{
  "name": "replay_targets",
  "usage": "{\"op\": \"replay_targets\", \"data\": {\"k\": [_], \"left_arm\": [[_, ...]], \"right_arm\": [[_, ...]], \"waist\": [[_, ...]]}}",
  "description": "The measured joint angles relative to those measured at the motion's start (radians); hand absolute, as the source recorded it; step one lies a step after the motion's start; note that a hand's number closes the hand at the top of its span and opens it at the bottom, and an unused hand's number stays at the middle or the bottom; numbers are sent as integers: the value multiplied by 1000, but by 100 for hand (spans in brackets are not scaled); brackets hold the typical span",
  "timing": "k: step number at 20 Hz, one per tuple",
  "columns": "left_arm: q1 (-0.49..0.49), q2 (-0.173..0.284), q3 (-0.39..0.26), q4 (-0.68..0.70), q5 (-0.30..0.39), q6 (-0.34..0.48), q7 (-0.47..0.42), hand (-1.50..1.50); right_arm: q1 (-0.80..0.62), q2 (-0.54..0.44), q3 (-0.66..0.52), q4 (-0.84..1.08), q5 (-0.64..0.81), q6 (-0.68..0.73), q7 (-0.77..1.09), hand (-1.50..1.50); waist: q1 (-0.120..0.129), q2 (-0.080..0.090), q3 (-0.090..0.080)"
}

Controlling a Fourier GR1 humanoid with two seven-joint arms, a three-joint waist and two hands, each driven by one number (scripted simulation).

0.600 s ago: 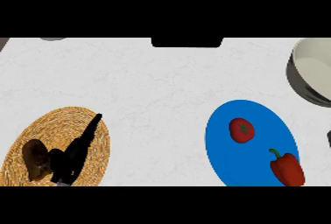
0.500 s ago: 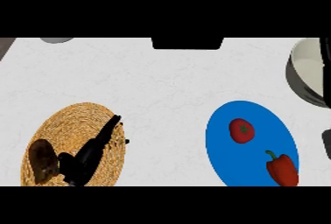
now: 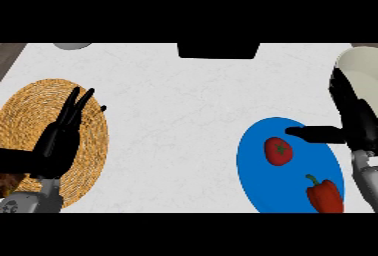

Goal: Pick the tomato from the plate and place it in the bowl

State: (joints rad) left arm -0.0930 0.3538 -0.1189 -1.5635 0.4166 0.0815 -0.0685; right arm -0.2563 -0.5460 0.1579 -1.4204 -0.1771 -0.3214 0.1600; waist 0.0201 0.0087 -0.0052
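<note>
The tomato lies on the upper part of the blue plate, its green stem scar facing up toward the camera; it is nearly round, so no long axis can be told. Below it on the same plate, apart from it, lies a red bell pepper, its long axis running up and down the view with the green stem end toward the tomato. The right robot hand comes in along the right edge, fingers straight and close together, thumb reaching over the plate's upper rim just above and right of the tomato, holding nothing. Behind it stands the pale bowl, nothing visible inside. On the white surface, well apart at left, the left robot hand is open, fingers straight, over a woven straw mat.
</note>
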Motion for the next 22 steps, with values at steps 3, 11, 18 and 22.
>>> {"op": "replay_targets", "data": {"k": [3,11,18,22], "left_arm": [[-3,5,38,-9,20,-9,6,0],[-50,20,79,-10,48,-22,48,0],[-68,9,66,-6,46,-28,55,0],[-80,11,77,5,39,-19,65,0]], "right_arm": [[-8,-9,5,43,73,-21,-11,-150],[-200,-171,112,143,187,219,210,-150],[-319,-264,269,179,98,703,454,-150],[-457,-226,277,211,-12,900,623,-150]], "waist": [[-7,-4,3],[10,-3,2],[33,-1,0],[22,-4,1]]}}
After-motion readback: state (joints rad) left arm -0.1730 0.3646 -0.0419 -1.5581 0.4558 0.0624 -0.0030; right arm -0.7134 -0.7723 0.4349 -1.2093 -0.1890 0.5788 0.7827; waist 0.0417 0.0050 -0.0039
